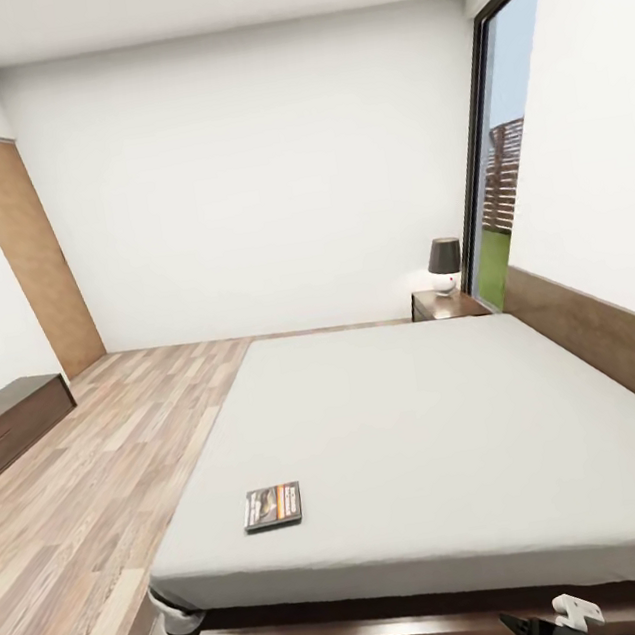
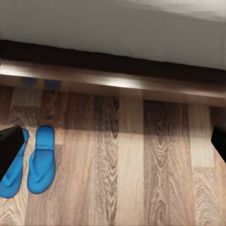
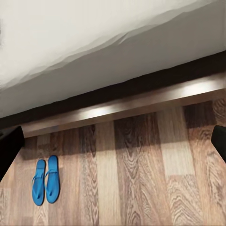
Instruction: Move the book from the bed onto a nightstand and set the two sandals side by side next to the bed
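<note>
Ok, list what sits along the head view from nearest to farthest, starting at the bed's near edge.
Bed frame's near edge → book lying flat on the pale mattress → nightstand past the bed's far end, with a dark-shaded lamp on it → white back wall.

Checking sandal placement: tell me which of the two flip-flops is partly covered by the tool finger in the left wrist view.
The outer flip-flop, at the picture's edge, partly behind the dark finger; its partner shows whole.
</note>
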`<state>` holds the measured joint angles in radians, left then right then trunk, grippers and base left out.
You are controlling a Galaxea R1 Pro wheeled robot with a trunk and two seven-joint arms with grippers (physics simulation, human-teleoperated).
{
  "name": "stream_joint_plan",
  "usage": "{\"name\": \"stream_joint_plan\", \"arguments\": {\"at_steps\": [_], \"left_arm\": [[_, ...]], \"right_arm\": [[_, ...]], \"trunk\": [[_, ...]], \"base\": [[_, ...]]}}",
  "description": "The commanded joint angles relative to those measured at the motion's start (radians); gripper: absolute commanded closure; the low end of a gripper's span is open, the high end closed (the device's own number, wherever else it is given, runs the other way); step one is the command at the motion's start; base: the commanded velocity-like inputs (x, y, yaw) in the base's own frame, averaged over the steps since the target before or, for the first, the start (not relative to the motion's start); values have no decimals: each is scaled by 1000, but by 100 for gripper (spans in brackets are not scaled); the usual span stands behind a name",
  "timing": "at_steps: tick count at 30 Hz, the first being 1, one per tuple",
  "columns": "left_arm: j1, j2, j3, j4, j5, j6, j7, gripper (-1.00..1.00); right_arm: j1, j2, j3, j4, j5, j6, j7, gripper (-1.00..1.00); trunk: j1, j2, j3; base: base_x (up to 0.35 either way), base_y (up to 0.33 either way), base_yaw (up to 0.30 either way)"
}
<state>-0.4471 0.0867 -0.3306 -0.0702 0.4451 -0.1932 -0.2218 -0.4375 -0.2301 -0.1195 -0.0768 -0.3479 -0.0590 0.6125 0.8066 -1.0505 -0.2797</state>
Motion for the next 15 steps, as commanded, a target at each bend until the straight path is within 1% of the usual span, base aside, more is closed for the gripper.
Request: {"name": "stream_joint_plan", "arguments": {"at_steps": [1,15], "left_arm": [[-1,0,-8,1,10,-3,-4,-100],[-1,1,-8,1,10,-2,-2,-100]], "right_arm": [[-1,0,-8,2,6,-3,4,-100],[-1,0,-8,1,5,-3,6,-100]], "trunk": [[-4,6,2],[-58,104,46]], "base": [[0,0,0],[0,0,0]]}}
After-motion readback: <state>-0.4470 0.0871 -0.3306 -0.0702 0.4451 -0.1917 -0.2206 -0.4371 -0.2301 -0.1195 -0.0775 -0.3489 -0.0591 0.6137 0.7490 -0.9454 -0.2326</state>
